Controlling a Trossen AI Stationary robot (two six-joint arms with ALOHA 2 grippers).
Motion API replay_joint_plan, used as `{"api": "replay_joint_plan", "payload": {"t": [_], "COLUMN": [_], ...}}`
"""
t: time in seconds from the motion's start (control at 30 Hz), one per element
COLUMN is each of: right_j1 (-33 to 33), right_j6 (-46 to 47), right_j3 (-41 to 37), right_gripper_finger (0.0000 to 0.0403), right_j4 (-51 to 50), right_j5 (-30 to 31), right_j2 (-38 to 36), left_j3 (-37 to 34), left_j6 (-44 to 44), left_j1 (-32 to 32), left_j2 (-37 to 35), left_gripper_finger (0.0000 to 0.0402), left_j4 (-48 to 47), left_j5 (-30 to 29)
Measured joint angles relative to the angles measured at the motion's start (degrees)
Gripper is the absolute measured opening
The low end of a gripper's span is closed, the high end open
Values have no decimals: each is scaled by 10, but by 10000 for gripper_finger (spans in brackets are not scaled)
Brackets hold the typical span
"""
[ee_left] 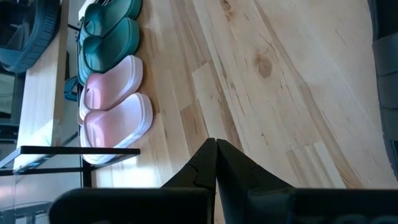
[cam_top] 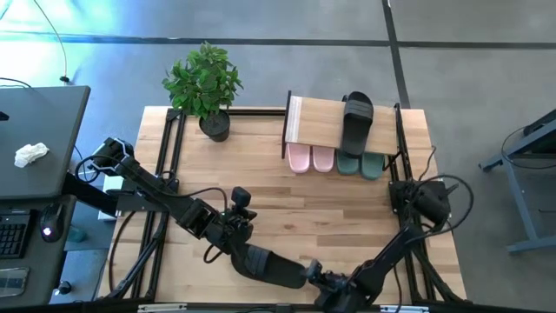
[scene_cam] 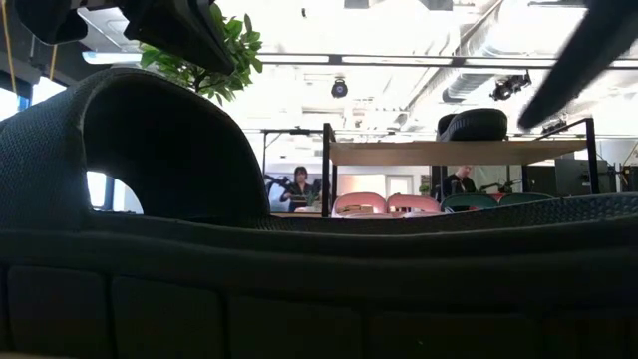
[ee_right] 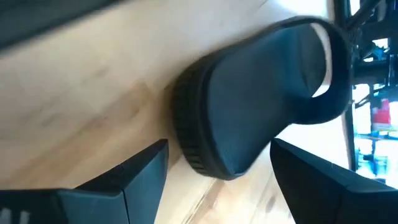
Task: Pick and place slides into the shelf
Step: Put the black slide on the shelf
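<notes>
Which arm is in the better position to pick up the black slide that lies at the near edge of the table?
Probably the right. The right gripper is open with the black slide between its fingers, while the left gripper is shut and faces the shelf.

Grey concrete floor (cam_top: 287, 52) — dark desk (cam_top: 39, 143) beside the table, bright ceiling lights (scene_cam: 419, 15).

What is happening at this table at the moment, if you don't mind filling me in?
The robot is putting slides onto the shelf. The two pink slides and two teal slides sit under its board, and one black slide lies on top. The last black slide lies on the table's near edge; the right gripper is open around its end, not yet closed. The left gripper is shut and empty, just above it.
</notes>
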Motion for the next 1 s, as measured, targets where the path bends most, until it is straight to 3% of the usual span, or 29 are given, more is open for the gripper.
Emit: {"api": "replay_joint_plan", "payload": {"t": [0.4,0.6,1.0], "right_j1": [1,-1,-6], "right_j6": [-91,-92,-85], "right_j3": [52,70,70], "right_gripper_finger": [271,265,172], "right_j4": [-29,-27,-29], "right_j5": [50,76,62], "right_j2": [62,78,79], "left_j3": [0,0,0], "left_j6": [0,0,-1], "left_j1": [0,0,0], "left_j2": [0,0,0], "left_gripper_finger": [1,1,1], "left_j4": [0,0,0], "left_j5": [0,0,0]}}
